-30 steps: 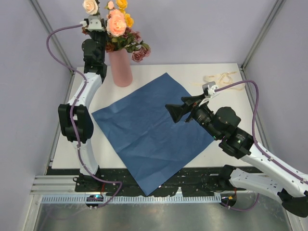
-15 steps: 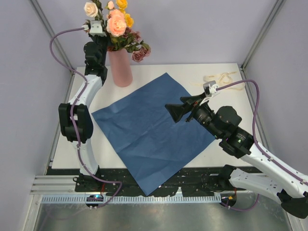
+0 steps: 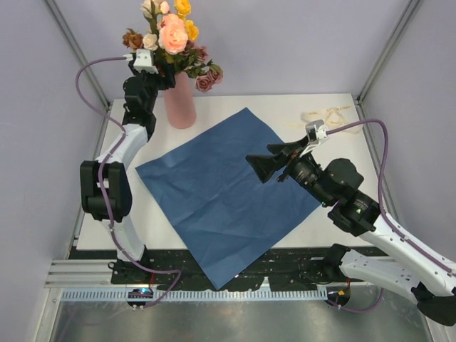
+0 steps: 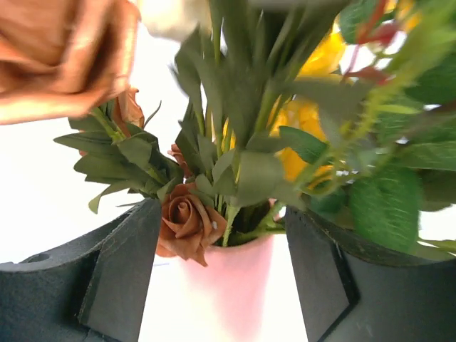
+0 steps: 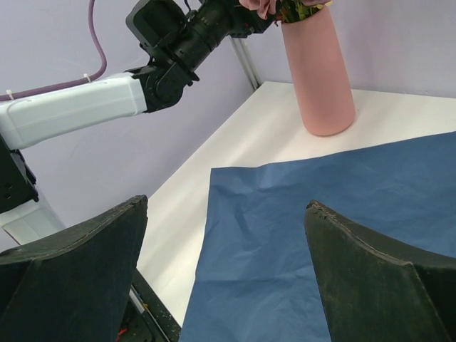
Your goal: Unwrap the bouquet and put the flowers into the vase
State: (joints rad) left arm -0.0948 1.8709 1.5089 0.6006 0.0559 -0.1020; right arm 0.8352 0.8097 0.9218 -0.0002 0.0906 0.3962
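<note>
The salmon-pink vase [image 3: 179, 107] stands at the back left of the table with the flowers [image 3: 174, 35] upright in it. My left gripper [image 3: 162, 77] is at the vase's left side, just above the rim, open. In the left wrist view its jaws stand apart on either side of the vase [image 4: 228, 285], a rust rose [image 4: 187, 224] and green stems [image 4: 242, 142], gripping none of them. My right gripper [image 3: 260, 165] hovers open over the flat blue paper [image 3: 221, 199], nothing between its fingers [image 5: 85, 271]. No wrapped bouquet shows.
The cream ribbon [image 3: 324, 114] lies loose at the back right of the table. The blue paper [image 5: 320, 235] covers the table's middle, one corner hanging over the near edge. Frame posts stand at the back corners. The left arm [image 5: 78, 107] reaches up the left side.
My left gripper has come down to the vase rim and opened, letting go of the stem. The cream rose has shifted right into the bunch. The right arm has barely moved.
</note>
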